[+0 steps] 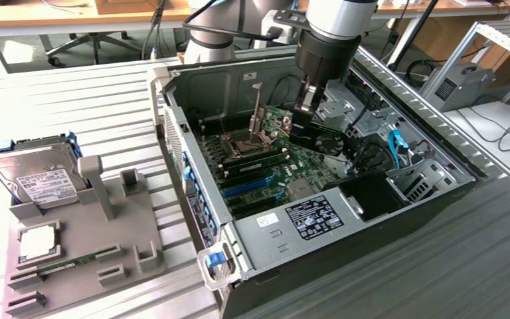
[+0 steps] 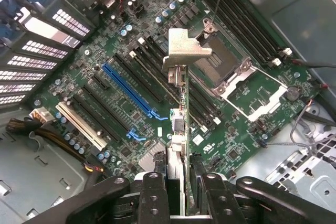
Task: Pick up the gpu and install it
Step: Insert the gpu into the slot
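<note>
Found case [image 1: 170, 126] open on counter [image 1: 69, 100], with motherboard [image 2: 105, 103] exposed inside. Observed end effector [image 2: 181, 195] clamped on gpu [image 2: 182, 103], held edge-on over the slots [image 2: 128, 85], bracket [image 2: 185, 50] outermost, within the case walls. Could not tell whether touching a slot. Saw open room off both gpu faces. Noted drive [image 1: 38, 176] on fixture [image 1: 104, 252] beside case, well apart.

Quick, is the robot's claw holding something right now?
The gripper: closed on the gpu, holding it on edge above the motherboard.
</note>
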`<action>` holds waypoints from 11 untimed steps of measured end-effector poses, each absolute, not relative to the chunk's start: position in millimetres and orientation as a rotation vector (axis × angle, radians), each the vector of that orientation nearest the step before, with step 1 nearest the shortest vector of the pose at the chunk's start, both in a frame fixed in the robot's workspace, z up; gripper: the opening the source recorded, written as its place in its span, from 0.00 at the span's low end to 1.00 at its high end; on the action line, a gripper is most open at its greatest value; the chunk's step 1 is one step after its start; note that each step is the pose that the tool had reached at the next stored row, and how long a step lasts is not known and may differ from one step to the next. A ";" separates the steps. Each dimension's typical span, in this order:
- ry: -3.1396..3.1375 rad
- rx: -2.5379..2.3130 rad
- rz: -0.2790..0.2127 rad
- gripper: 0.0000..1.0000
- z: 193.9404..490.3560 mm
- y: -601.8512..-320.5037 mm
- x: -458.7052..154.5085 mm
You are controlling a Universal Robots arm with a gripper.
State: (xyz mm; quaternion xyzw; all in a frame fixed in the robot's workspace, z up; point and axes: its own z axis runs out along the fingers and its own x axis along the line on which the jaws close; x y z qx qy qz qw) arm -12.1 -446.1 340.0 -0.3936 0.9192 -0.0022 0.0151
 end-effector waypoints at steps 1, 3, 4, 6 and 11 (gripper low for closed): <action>2.857 -1.231 -0.007 0.29 340.1 -446.1 -12.1; 2.853 -1.242 -0.007 0.29 340.0 -446.1 -12.1; 2.851 -1.247 -0.006 0.29 340.0 -446.1 -12.1; 2.846 -1.257 -0.006 0.29 340.0 -446.1 -12.1; 2.825 -1.304 -0.005 0.29 340.0 -446.1 -12.1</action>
